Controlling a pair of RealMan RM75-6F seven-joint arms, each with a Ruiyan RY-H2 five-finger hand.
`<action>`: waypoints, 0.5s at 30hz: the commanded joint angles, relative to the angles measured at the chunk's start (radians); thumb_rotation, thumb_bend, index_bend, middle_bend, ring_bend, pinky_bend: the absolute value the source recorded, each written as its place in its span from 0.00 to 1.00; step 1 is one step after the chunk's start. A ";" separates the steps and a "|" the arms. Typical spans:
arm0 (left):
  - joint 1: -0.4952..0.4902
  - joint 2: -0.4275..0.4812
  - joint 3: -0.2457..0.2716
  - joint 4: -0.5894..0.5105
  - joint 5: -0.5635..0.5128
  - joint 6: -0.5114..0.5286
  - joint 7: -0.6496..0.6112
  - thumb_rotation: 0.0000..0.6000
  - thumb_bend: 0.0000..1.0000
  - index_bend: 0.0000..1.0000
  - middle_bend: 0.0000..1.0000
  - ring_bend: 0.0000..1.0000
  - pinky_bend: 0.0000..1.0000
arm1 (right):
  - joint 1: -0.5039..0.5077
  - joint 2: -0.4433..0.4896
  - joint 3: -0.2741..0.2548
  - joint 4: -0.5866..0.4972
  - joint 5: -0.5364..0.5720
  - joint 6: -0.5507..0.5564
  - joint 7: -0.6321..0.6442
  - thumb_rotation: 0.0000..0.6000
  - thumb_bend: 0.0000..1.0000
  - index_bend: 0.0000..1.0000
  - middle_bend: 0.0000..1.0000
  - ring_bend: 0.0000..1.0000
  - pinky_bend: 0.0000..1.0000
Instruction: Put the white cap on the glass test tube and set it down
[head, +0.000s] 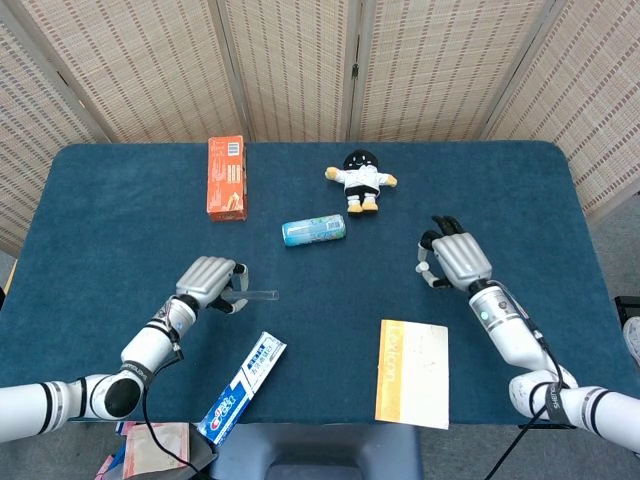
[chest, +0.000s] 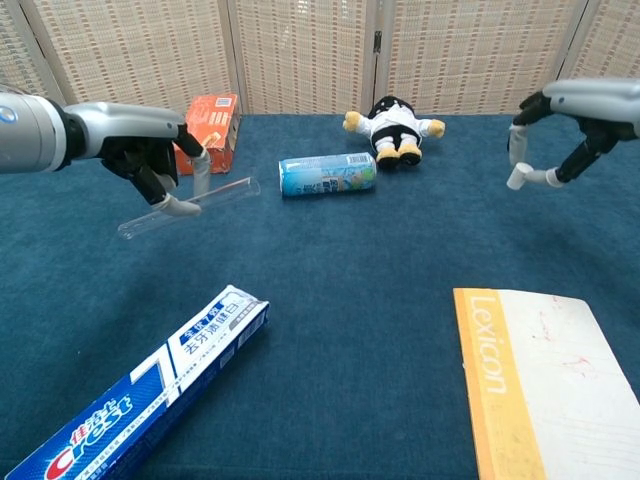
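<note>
My left hand (chest: 150, 155) (head: 207, 283) holds the clear glass test tube (chest: 190, 207) above the blue table, tilted with its right end higher. In the head view only the tube's (head: 258, 295) right end pokes out from under the hand. At the right, my right hand (chest: 580, 115) (head: 456, 259) is raised off the table and pinches the small white cap (chest: 514, 181) between thumb and a finger. The cap (head: 425, 269) shows at the hand's left edge in the head view. The two hands are far apart.
An orange box (head: 226, 177), a plush doll (head: 360, 180) and a blue can (head: 313, 231) lie at the back. A Crest toothpaste box (chest: 140, 395) lies at the front left, a Lexicon notebook (chest: 530, 385) at the front right.
</note>
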 joint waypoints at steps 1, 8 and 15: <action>-0.005 0.020 -0.025 -0.020 -0.022 -0.028 -0.045 1.00 0.36 0.59 1.00 1.00 1.00 | -0.006 0.099 0.051 -0.139 -0.040 0.052 0.037 1.00 0.54 0.68 0.29 0.00 0.00; -0.011 0.030 -0.052 -0.039 -0.047 -0.053 -0.119 1.00 0.36 0.59 1.00 1.00 1.00 | -0.003 0.165 0.103 -0.288 -0.075 0.093 0.096 1.00 0.54 0.68 0.29 0.00 0.00; -0.012 0.021 -0.083 -0.058 -0.031 -0.041 -0.183 1.00 0.37 0.59 1.00 1.00 1.00 | 0.017 0.147 0.121 -0.353 -0.101 0.107 0.133 1.00 0.54 0.69 0.29 0.00 0.00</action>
